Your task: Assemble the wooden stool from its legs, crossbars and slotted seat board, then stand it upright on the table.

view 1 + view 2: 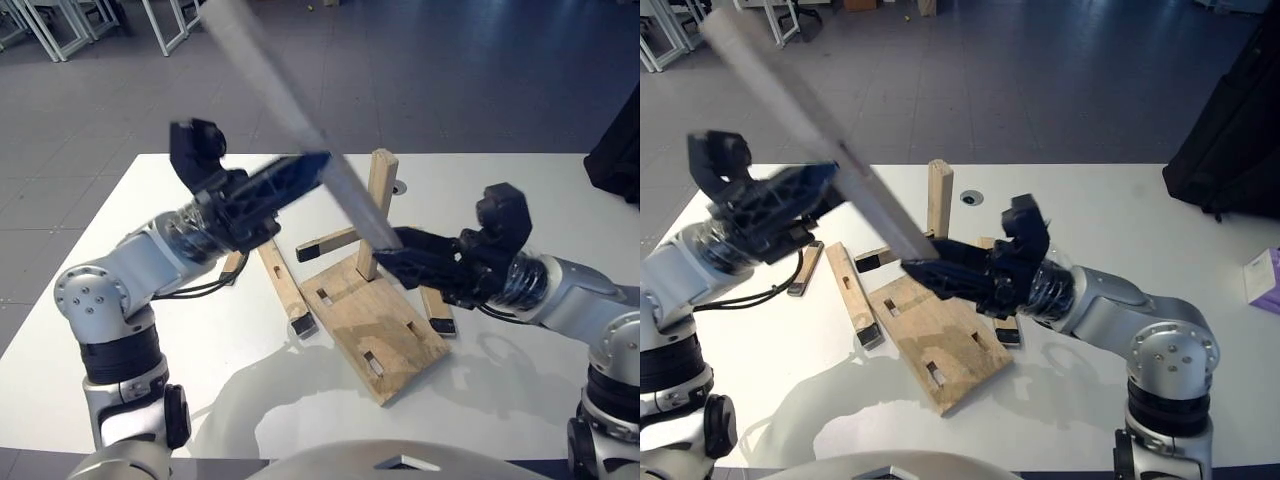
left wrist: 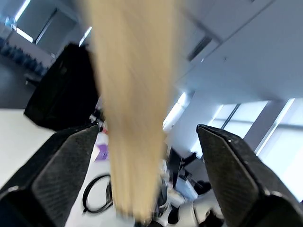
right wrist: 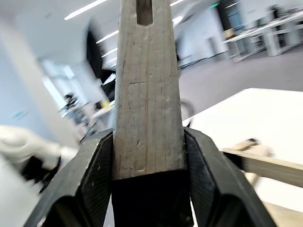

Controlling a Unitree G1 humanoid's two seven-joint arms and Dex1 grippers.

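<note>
Leg point(image 1: 292, 105) | right pincer point(image 1: 388, 245) clamped on its low end | left pincer point(image 2: 147, 130) spread around it

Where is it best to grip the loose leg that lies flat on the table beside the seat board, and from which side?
Probably the bare middle of the loose leg, from straight above, with the jaws across its narrow width. It lies flat with both long sides exposed, though the seat board has a corner close on one side.
</note>
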